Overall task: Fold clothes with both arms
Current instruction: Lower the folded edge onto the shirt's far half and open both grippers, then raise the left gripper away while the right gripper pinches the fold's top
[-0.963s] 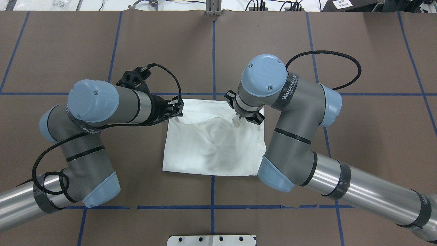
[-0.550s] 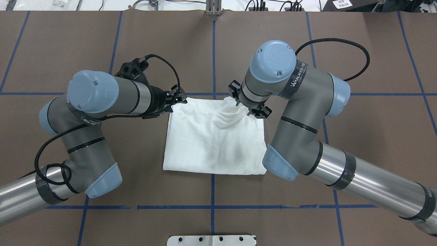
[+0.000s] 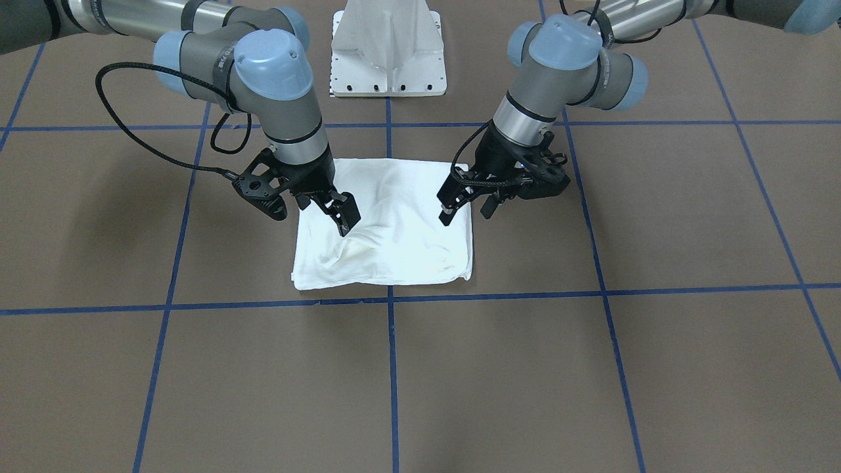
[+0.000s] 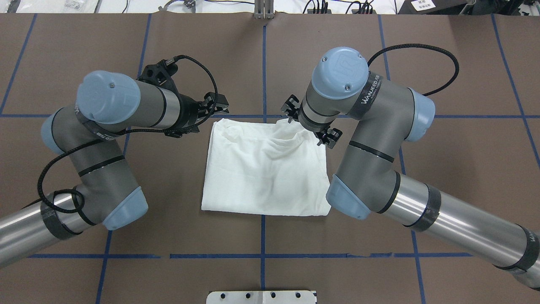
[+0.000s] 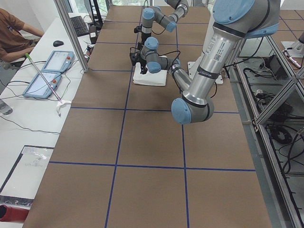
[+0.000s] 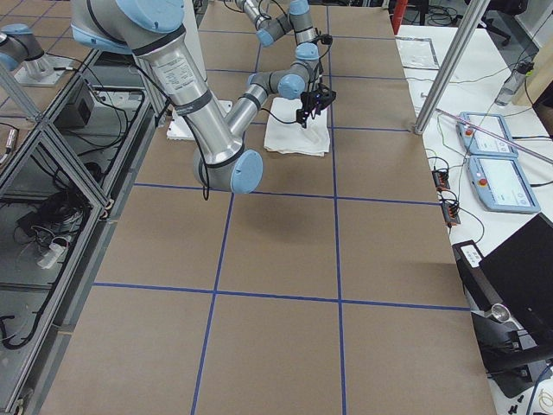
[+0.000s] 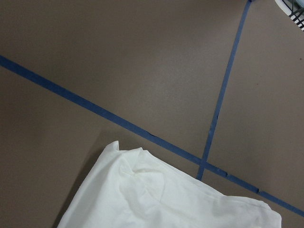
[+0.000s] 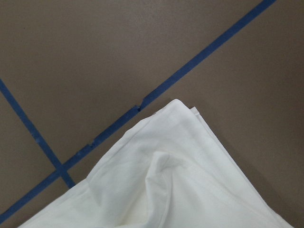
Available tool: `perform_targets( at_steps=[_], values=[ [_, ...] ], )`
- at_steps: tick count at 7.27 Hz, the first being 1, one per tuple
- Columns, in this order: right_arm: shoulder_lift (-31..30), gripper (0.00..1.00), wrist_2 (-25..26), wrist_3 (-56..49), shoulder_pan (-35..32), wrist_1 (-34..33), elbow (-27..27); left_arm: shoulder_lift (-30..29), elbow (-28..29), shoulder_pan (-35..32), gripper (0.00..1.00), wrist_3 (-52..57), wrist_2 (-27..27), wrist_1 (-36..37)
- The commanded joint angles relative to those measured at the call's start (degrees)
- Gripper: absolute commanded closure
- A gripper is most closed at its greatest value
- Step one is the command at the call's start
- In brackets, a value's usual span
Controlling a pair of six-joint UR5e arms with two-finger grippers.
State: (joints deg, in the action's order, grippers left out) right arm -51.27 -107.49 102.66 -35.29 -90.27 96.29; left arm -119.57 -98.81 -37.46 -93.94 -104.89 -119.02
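Two hands are spread wide and hold nothing. The left hand (image 3: 465, 213) and the right hand (image 3: 326, 213) hang by the folded white shirt (image 3: 394, 230), near its two corners far from the robot. The shirt lies in the middle of the brown counter (image 3: 591, 368).

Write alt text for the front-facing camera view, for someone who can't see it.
A folded white shirt lies on a brown table gridded with blue tape. The left gripper and right gripper hang open over it, holding nothing.
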Motion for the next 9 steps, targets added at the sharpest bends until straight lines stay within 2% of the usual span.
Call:
perform_targets(
  at_steps=[1,4,7,9],
  values=[
    [0.55,0.0,0.7,-6.23,0.4,-0.09,-3.18,0.91,0.02,-3.14,0.0,7.79,-2.86,0.19],
    [2.31,0.02,2.2,-6.42,0.49,3.23,-10.92,1.36,0.1,-3.24,0.0,7.9,-2.86,0.1],
    [2.4,0.28,1.5,-6.51,0.57,4.57,-11.82,1.45,0.54,-3.33,0.0,7.99,-2.86,-0.25],
    [2.67,0.31,1.41,-7.39,0.57,4.66,-13.05,1.36,0.54,-3.33,0.0,7.99,-2.86,-0.34]
  ],
)
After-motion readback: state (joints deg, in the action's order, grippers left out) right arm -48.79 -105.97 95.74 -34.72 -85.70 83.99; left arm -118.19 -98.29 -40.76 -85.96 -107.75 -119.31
